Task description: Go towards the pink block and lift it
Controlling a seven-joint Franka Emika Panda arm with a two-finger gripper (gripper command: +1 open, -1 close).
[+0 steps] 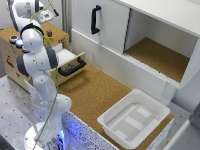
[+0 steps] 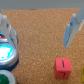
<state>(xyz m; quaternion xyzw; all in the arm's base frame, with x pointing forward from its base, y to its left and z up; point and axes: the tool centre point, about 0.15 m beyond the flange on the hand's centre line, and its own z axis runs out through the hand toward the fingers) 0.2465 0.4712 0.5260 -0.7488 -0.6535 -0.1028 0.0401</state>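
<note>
Pink block (image 2: pixel 62 67) sits on the cork surface (image 2: pixel 40 35), visible in the exterior view. Gripper (image 2: pixel 38 29) fingers spread, empty — block lies off-centre from the gap, so descending straight risks a finger landing on it.

We see a pink block (image 2: pixel 62 67) with a small dark mark on its face, sitting on speckled tan cork (image 2: pixel 40 40). The same brown cork covers the counter (image 1: pixel 95 92) and the open cabinet's shelf (image 1: pixel 155 57). The arm (image 1: pixel 37 60) is white with dark grey joints and a green cable (image 1: pixel 50 107), the bin (image 1: pixel 134 118) is white, and the drawer handle (image 1: pixel 72 68) and cabinet door handle (image 1: pixel 95 20) are black
</note>
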